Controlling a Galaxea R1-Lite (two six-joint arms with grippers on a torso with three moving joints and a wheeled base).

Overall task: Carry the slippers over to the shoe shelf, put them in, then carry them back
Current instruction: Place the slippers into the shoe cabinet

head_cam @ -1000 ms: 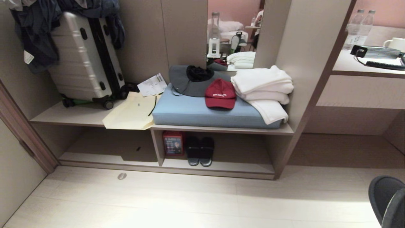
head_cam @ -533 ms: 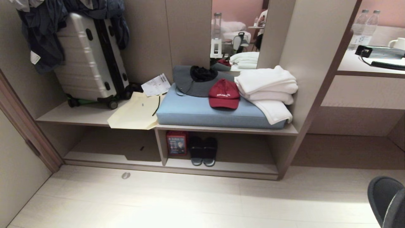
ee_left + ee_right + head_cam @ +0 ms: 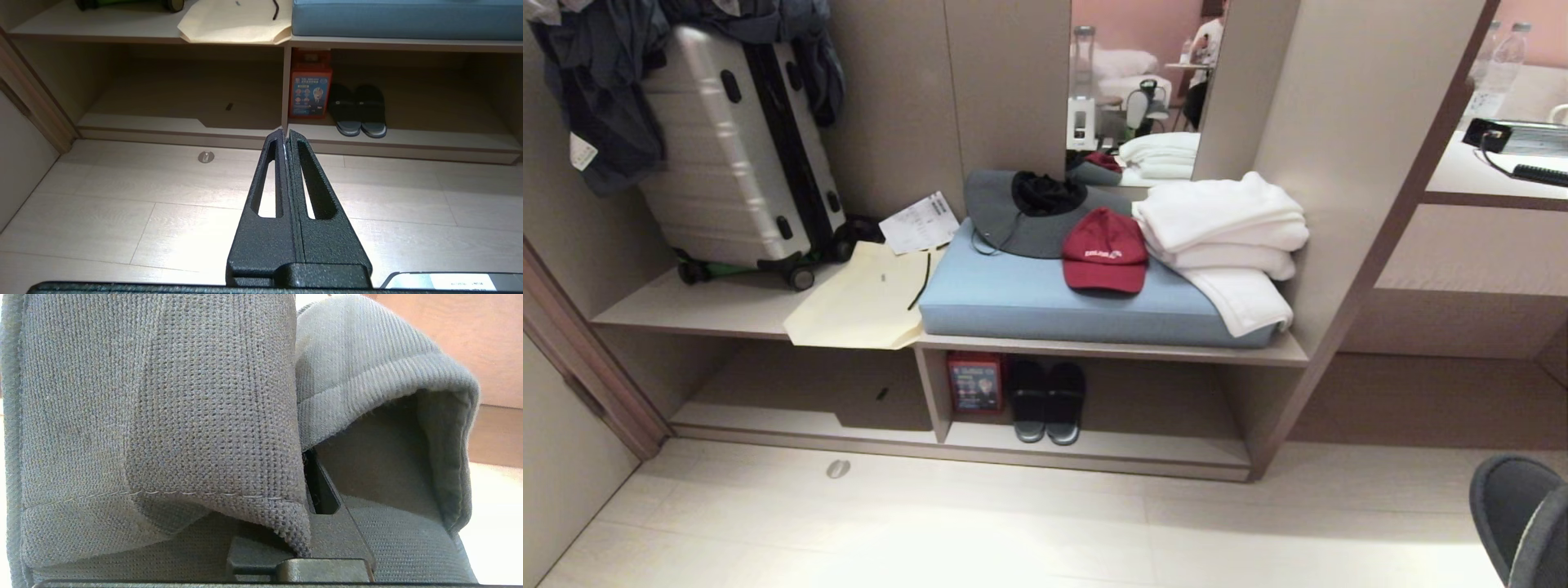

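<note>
Two grey knit slippers (image 3: pixel 163 416) fill the right wrist view, toe bands up, with my right gripper (image 3: pixel 322 498) shut on them; its fingertips are hidden by the fabric. In the head view these slippers (image 3: pixel 1515 510) show as a dark rounded shape at the lower right corner. The shoe shelf (image 3: pixel 1094 459) is the low beige cubby ahead, with two compartments split by a divider (image 3: pixel 929 392). My left gripper (image 3: pixel 284 132) is shut and empty, held above the floor in front of the shoe shelf (image 3: pixel 408 143).
A second dark pair of slides (image 3: pixel 1046 402) and a red box (image 3: pixel 974 382) stand in the shelf's right compartment. On top lie a blue cushion (image 3: pixel 1029 298), red cap (image 3: pixel 1104 260), white towels (image 3: pixel 1225 233), a paper bag (image 3: pixel 866 298) and a suitcase (image 3: pixel 727 147). A metal floor stud (image 3: pixel 838 468) sits before the left compartment.
The whole head view has shifted slightly, so the camera has moved; the shelf now sits a little lower and larger. Nothing on or in the shelf has moved.
</note>
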